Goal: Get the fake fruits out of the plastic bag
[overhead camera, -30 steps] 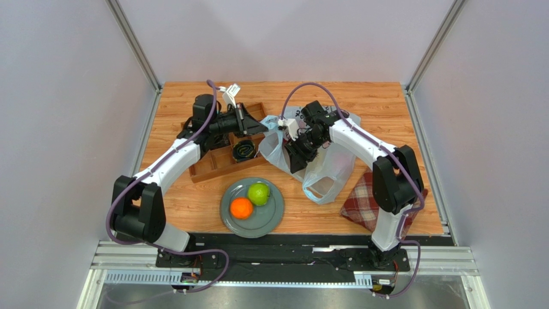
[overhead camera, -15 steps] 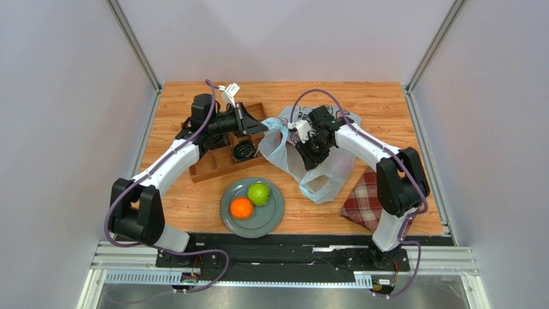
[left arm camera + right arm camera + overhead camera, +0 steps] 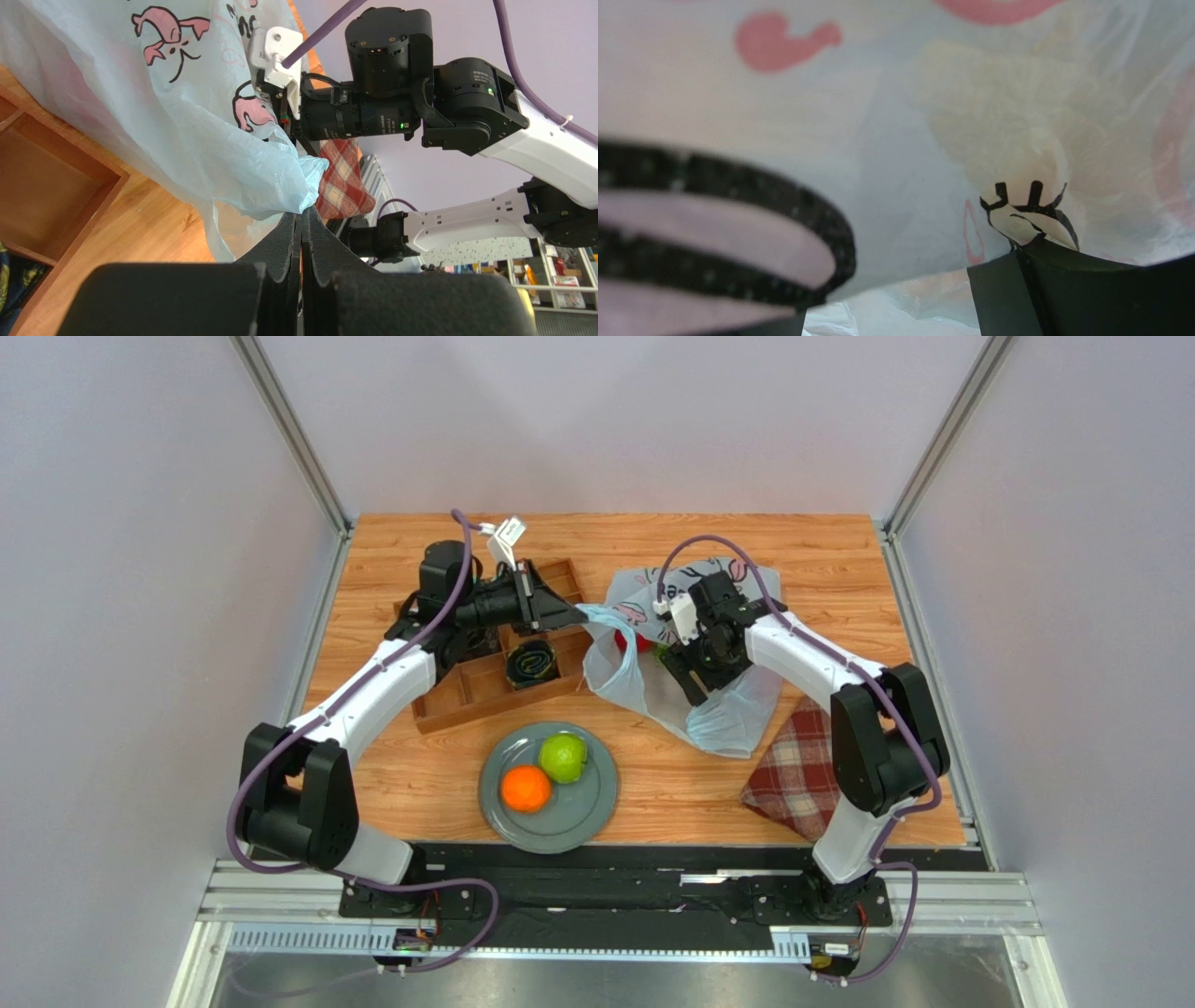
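The frame is filled by the plastic bag point(image 3: 892, 175), printed pink and black, above one dark fingertip point(image 3: 1088, 297).

I've got the plate point(image 3: 582, 809) front-centre w/ orange point(image 3: 525, 788) & apple point(image 3: 564, 756) on it, apple just behind-right of orange. Tray point(image 3: 470, 686) sits behind-left of plate. Bag point(image 3: 617, 672) lies right of tray, behind-right of plate. Cloth point(image 3: 788, 777) front-right of bag.

Crinkly translucent plastic bag point(image 3: 624, 679), glossy orange point(image 3: 526, 788), wood-grain table point(image 3: 814, 574), plaid cloth point(image 3: 788, 777)
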Robot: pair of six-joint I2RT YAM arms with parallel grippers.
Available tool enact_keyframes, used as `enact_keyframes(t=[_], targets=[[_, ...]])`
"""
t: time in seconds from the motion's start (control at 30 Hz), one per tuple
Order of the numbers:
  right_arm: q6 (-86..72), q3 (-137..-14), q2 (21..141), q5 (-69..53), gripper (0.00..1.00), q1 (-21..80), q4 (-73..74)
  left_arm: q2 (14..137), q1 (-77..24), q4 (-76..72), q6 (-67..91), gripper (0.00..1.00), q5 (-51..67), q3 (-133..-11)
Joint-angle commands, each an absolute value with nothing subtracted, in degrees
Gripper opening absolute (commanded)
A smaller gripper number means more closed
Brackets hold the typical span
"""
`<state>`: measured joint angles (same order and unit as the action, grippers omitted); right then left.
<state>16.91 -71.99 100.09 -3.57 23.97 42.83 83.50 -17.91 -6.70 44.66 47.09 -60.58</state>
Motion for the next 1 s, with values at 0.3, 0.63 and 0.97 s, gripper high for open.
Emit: enact_keyframes(t=[0.3, 0.63, 0.97], targets=[[20.3, -82.0, 104.4, -1.5, 0.79, 23.6, 39.5, 83.9, -19.0, -8.6, 44.3, 0.0, 48.1, -62.8], [26.1, -90.3, 114.3, -0.1, 0.89, 23.4, 40.5, 87.4, -20.2, -8.5, 44.3, 0.0, 48.3, -66.0], [24.3, -95.0, 121.4, 5.9, 0.9, 21.0, 37.7, 88.9, -21.1, -8.3, 44.3, 0.0, 48.1, -67.2]])
